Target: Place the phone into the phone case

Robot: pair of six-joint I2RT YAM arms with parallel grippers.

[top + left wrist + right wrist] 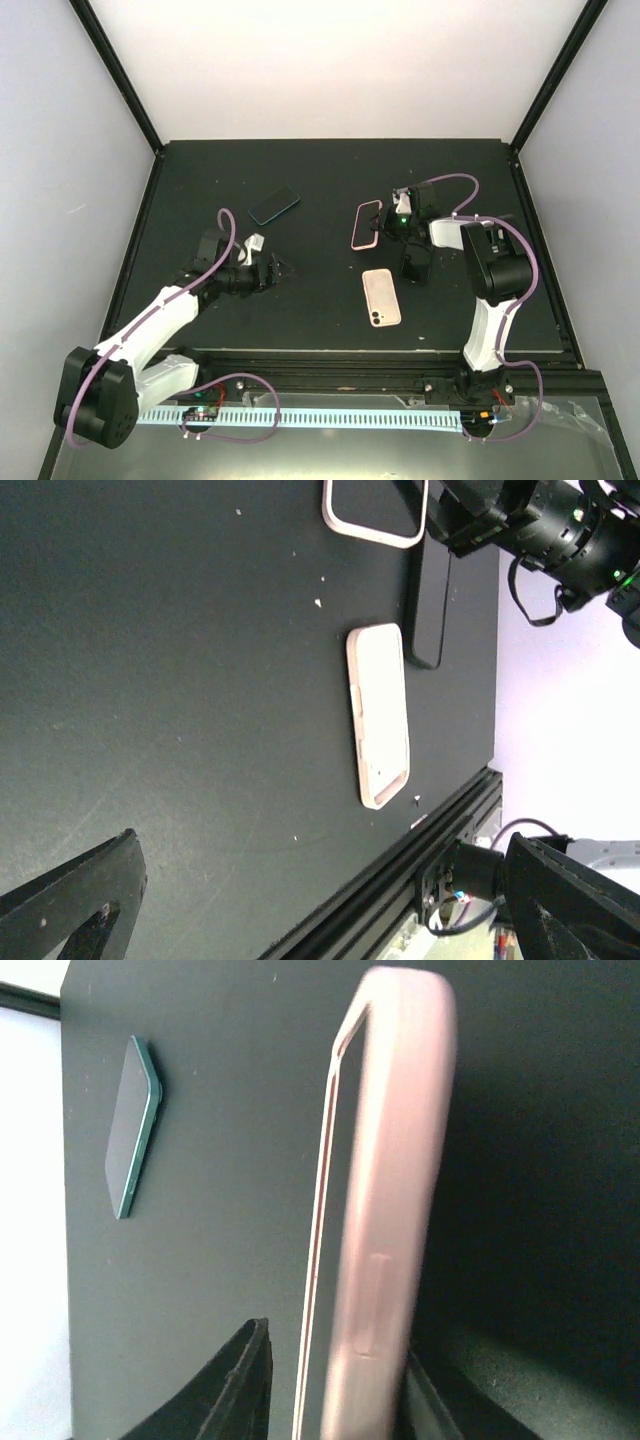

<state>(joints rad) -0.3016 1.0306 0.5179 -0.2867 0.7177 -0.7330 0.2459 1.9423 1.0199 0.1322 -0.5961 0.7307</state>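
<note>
The pink phone case (366,225) lies on the black table right of centre, its long side filling the right wrist view (390,1190). My right gripper (392,222) is at the case's right edge. Its jaws straddle that edge (335,1345): the left finger (250,1380) stands a little off the rim and the right one is against the pink wall. Inside the rim the face looks dark with a thin red line, and I cannot tell if a phone lies in it. A pale pink phone (381,297) lies back up nearer the arms. My left gripper (275,268) is open and holds nothing.
A black slab (416,265) lies just right of the pale pink phone, close under the right arm. A teal phone-shaped item (274,205) sits at the back left. The table's front rail (420,870) runs some way in front of the left gripper (320,880).
</note>
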